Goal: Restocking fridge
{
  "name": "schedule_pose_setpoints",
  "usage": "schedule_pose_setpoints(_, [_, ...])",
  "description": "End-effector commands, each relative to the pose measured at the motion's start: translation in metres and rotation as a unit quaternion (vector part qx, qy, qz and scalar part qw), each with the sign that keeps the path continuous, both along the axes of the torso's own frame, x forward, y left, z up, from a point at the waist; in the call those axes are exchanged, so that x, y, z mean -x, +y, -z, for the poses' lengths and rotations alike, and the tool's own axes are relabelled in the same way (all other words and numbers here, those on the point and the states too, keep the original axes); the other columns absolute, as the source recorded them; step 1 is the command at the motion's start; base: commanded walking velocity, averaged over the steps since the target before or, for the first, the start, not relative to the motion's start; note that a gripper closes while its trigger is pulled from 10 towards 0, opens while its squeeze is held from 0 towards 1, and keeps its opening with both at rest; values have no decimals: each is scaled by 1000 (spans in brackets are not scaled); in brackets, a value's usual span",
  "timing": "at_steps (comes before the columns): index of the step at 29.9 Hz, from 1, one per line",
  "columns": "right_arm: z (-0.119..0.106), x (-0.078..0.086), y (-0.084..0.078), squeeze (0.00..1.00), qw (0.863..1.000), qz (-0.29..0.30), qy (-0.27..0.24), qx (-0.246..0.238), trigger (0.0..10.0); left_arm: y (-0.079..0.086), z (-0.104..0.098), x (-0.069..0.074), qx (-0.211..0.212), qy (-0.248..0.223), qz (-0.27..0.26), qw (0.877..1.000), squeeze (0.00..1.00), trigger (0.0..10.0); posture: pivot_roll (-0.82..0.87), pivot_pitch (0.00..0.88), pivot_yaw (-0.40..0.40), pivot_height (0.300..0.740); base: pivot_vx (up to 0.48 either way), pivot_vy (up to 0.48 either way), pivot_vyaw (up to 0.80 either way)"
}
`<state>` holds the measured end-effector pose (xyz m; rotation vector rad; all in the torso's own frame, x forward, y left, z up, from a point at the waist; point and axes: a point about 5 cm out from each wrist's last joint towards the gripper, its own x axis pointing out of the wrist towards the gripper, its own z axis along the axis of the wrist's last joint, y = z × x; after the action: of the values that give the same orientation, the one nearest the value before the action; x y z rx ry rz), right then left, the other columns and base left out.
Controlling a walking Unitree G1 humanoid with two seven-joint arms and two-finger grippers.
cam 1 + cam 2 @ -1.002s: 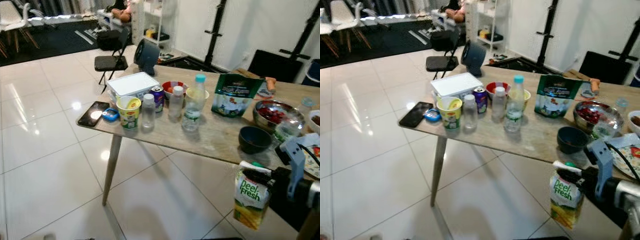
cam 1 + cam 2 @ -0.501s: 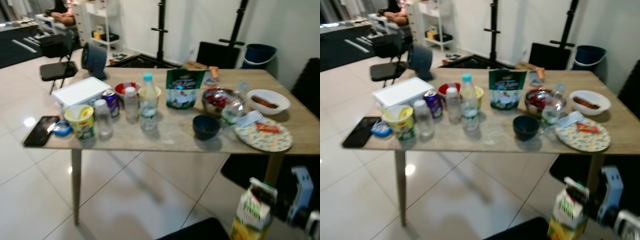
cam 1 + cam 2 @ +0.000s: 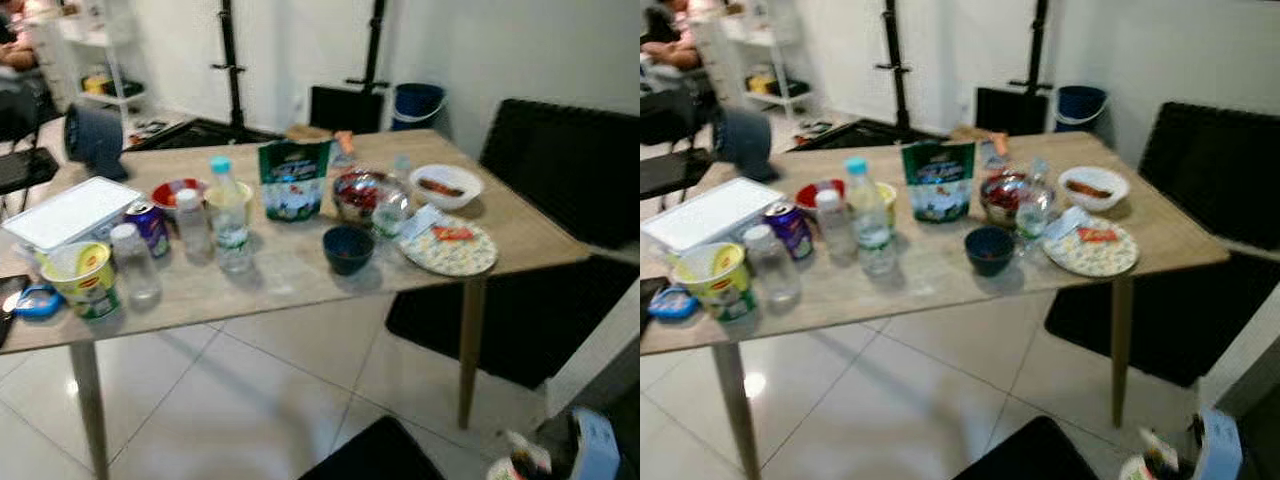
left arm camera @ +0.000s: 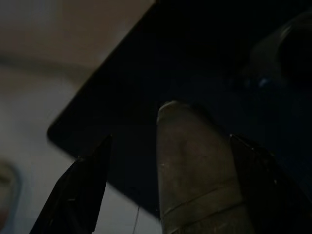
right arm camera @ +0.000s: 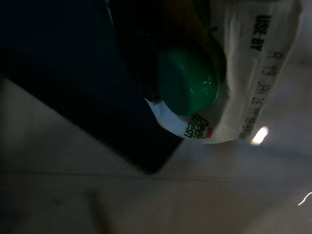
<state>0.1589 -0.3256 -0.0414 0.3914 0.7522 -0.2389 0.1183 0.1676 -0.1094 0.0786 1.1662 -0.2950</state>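
Note:
A juice carton (image 5: 243, 73) with a green cap (image 5: 187, 80) and a printed date fills the right wrist view, and my right gripper (image 5: 161, 63) is shut on its top. In the head views just the carton's top (image 3: 520, 464) peeks in at the bottom right corner, beside the gripper's blue-grey mount (image 3: 592, 450). It hangs low over the tiled floor, well in front of the wooden table (image 3: 300, 275). My left gripper (image 4: 170, 139) hangs in the dark with its two black fingers (image 4: 78, 185) spread apart.
The table carries a water bottle (image 3: 230, 215), a green pouch (image 3: 292, 180), a dark bowl (image 3: 348, 248), a metal bowl (image 3: 362, 192), a patterned plate (image 3: 447, 248), a white box (image 3: 70, 210) and a noodle cup (image 3: 82, 280). A black chair (image 3: 560, 170) stands right; a dark object (image 3: 370, 455) lies below.
The camera has swung to the right, so the table has slid left in the picture. The carton in my right gripper now sits lower, at the picture's bottom edge.

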Motion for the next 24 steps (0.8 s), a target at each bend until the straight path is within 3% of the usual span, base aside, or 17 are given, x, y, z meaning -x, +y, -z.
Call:
schedule_pose_setpoints(1, [8, 9, 4, 0, 999, 29, 16, 0, 10000, -2, 4, 12, -6, 21, 7, 1000, 0, 10000, -53, 0, -6, 740, 0, 0, -712])
schedule_pose_setpoints(3, [19, 24, 9, 0, 995, 87, 42, 9, 10000, -3, 4, 12, -14, 17, 11, 1000, 0, 10000, -53, 0, -6, 740, 0, 0, -712])
schedule_pose_setpoints(12, [39, 52, 24, 0, 982, 148, 113, 17, 10000, 0, 2, 6, -22, 6, 21, 1000, 0, 10000, -52, 0, -5, 740, 0, 0, -712])
schedule_pose_setpoints(24, [43, 55, 30, 0, 978, 162, 130, 24, 10000, 1, 2, 6, -29, 5, 25, 999, 0, 10000, -51, 0, 0, 740, 0, 0, -718])
